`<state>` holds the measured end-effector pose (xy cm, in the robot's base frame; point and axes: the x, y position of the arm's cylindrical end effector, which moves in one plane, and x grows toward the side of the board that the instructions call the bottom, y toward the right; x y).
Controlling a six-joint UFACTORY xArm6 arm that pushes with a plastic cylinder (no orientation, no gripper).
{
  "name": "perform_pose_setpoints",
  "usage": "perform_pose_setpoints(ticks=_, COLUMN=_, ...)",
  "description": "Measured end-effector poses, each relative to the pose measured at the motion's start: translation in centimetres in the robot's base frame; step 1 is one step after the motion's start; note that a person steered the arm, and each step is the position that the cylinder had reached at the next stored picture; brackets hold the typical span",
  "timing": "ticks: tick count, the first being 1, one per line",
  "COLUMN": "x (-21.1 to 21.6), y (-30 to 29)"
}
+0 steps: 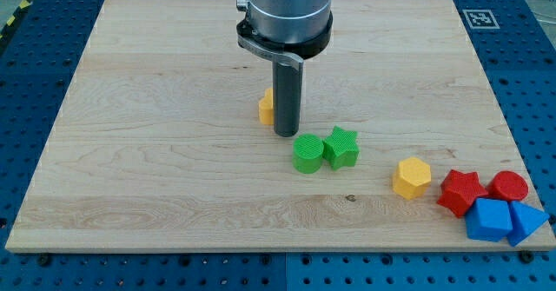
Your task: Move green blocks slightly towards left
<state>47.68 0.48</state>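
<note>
A green round block [307,154] and a green star block [341,147] sit touching side by side near the middle of the wooden board [130,152]. My tip [286,134] rests on the board just above and to the left of the green round block, close to it. A yellow block [267,107] lies partly hidden behind the rod on its left side.
A yellow hexagon block [412,178] lies to the right of the green pair. At the lower right corner are a red star [460,192], a red round block [509,187] and two blue blocks [491,220] [526,221]. A marker tag [479,17] sits beyond the top right corner.
</note>
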Motion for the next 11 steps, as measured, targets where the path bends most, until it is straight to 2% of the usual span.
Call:
perform_pose_setpoints(ticks=3, x=-5.3, y=-2.4)
perform_pose_setpoints(ticks=4, x=-4.7, y=0.4)
perform_pose_setpoints(ticks=6, x=-3.3, y=9.6)
perform_pose_setpoints(ticks=7, x=-0.8, y=10.6)
perform_pose_setpoints(ticks=11, x=0.9, y=8.9)
